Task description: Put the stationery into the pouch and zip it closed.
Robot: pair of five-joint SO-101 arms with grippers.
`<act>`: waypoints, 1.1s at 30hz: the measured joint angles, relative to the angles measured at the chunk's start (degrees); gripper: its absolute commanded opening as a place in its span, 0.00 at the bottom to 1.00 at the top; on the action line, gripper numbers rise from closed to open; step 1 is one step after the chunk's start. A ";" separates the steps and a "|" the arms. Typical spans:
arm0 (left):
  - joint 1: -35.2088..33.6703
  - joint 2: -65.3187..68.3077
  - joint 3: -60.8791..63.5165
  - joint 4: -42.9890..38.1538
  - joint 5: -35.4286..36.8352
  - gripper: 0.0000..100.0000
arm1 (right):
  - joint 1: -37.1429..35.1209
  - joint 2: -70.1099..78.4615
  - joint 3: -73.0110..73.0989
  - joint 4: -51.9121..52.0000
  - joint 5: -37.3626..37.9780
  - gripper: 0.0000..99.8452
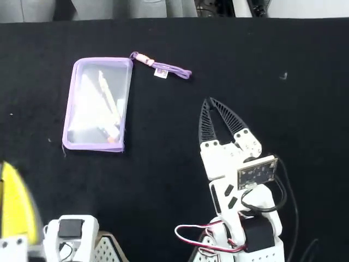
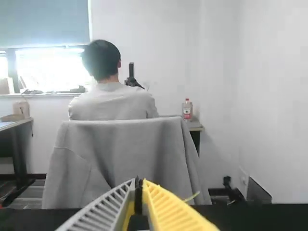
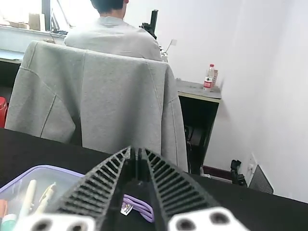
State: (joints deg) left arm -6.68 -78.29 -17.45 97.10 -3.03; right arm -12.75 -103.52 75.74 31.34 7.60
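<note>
Seen from above, bare black table (image 1: 163,142) runs from the right gripper (image 1: 209,103) toward nine o'clock as far as the flat-lying pouch (image 1: 98,103). Near ten o'clock the purple strap (image 1: 166,70) trails off the pouch's far corner, partly across that way. For the left gripper (image 2: 138,182), the pouch lies at one o'clock, with bare table between them.
</note>
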 measured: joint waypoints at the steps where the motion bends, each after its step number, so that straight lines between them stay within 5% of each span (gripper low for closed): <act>1: 0.97 -4.66 6.59 -1.49 0.00 0.04 | 0.00 0.00 0.00 0.00 0.00 0.01; 8: 3.25 -25.32 49.14 -10.55 0.09 0.03 | 4.66 0.00 2.99 0.18 3.34 0.01; 13: 5.10 -26.64 54.51 -13.54 0.09 0.03 | 10.90 0.00 3.43 7.47 9.23 0.01; 21: 6.24 -26.37 85.89 -26.29 -2.73 0.03 | 11.60 0.00 4.31 23.38 9.76 0.01; 33: -7.74 -26.55 106.55 -26.37 -2.81 0.03 | 11.52 0.00 15.30 33.32 2.37 0.01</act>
State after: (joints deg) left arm -14.42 -104.84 89.10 70.73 -5.85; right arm -1.23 -103.52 91.03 64.66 9.98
